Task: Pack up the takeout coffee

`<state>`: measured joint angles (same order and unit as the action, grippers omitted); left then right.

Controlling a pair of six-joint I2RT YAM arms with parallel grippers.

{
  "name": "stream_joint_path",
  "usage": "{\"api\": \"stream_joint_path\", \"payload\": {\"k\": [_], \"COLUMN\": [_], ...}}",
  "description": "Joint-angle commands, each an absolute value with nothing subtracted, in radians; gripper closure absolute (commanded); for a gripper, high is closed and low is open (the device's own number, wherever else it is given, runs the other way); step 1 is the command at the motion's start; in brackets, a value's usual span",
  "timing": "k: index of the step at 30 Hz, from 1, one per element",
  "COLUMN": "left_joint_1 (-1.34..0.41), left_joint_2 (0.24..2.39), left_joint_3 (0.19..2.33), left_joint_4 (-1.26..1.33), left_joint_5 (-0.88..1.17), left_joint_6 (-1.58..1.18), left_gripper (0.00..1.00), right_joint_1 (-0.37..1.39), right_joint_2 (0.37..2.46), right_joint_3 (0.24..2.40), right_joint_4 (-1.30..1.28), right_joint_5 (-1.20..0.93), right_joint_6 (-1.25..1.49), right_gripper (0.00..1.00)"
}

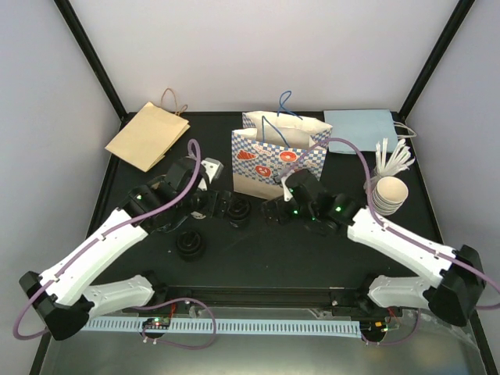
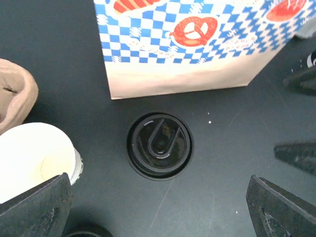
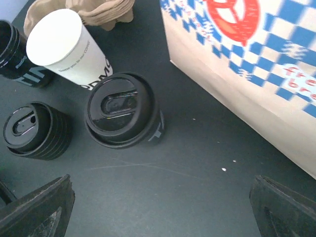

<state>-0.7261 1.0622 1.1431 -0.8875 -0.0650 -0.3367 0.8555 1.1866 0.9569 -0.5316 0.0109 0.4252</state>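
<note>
Fingertips of my left claw (image 2: 158, 212) fill the bottom corners of the left wrist view, spread wide, nothing between them. Same for my right claw (image 3: 160, 212): wide open, holding nothing. Both hover over the dark bench (image 1: 258, 266), facing each other mid-bench from the left and right.

The lidded coffee cup (image 2: 159, 145) stands upright on the bench between the two claws, black lid on. It is just in front of the checked paper bag (image 2: 197, 44), near it but apart. Neither claw touches it.

The bag stands upright behind the cup, with blue-white checks, red pretzel prints and its top open in the top view.

Left of the cup a white paper cup (image 3: 64, 47) stands upright, no lid, rim toward the camera. A brown crumpled thing (image 3: 94, 10) lies behind it; can't tell what it is. A stack of black lids (image 3: 34, 129) sits on the bench beside the coffee cup on the near left.

Far left lies a flat brown paper bag (image 1: 148, 134). Far right lies a flat blue bag (image 1: 363, 125), with a stack of white cups (image 1: 388, 193) in front of it.
</note>
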Motion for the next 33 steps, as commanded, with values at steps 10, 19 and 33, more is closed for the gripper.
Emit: {"api": "stream_joint_path", "payload": {"k": [10, 19, 33], "left_joint_1": [-0.47, -0.422, -0.358], "left_joint_2": [0.969, 0.994, 0.952], "left_joint_3": [1.092, 1.113, 1.081], "left_joint_4": [-0.804, -0.816, -0.752], "left_joint_5": [0.072, 0.074, 0.139], "left_joint_6": [-0.324, -0.298, -0.315], "left_gripper": [0.01, 0.01, 0.01], "right_joint_1": [0.949, 0.962, 1.01], "right_joint_2": [1.447, 1.584, 1.77], "right_joint_3": [1.166, 1.277, 1.45], "right_joint_4": [-0.605, -0.631, -0.719], "right_joint_5": [0.032, 0.027, 0.103], "right_joint_6": [0.41, 0.409, 0.401], "right_gripper": [0.01, 0.01, 0.01]}}
